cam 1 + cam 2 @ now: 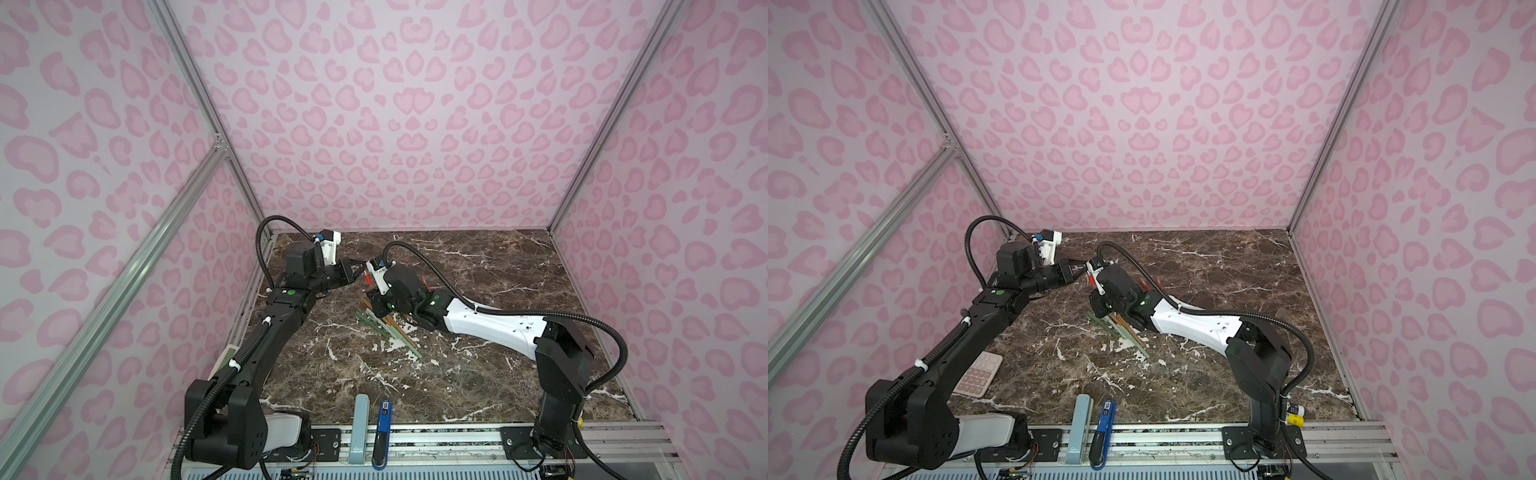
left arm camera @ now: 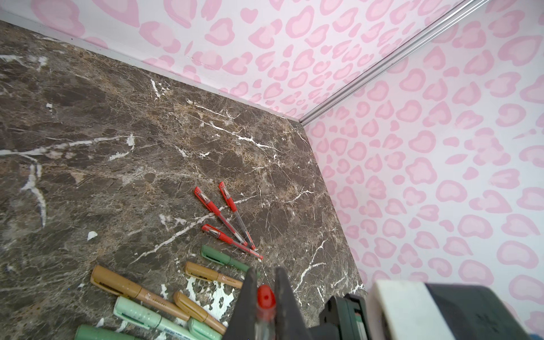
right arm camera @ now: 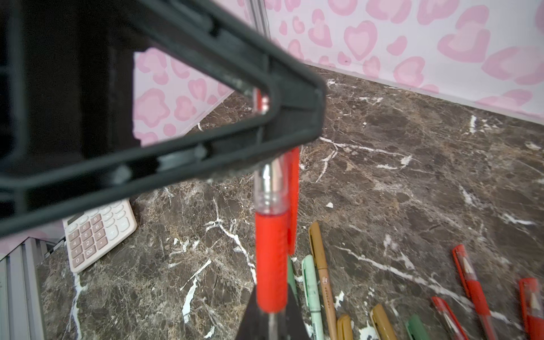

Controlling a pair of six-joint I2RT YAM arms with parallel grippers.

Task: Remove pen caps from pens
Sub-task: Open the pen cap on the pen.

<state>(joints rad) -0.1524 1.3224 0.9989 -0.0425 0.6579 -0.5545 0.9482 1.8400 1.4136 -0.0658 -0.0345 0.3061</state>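
Two slim robot arms. The left arm [image 1: 266, 345] is black with a pale grey shell [image 1: 282, 428] near its base; the right arm [image 1: 561, 361] is black with a white forearm shell [image 1: 490, 328]. Each carries a ribbed black cable [image 1: 259, 243], a green light [image 1: 291, 292] and a white wrist camera housing [image 1: 330, 245]. The left end effector [image 3: 294, 113] has black, open-framed triangular fingers [image 3: 188, 38].

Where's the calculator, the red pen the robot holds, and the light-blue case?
calculator [image 3: 98, 234]: right wrist view, on its keys.
held red pen [image 3: 270, 259]: right wrist view, on its red grip.
light-blue case [image 1: 360, 428]: a top view, on its middle.
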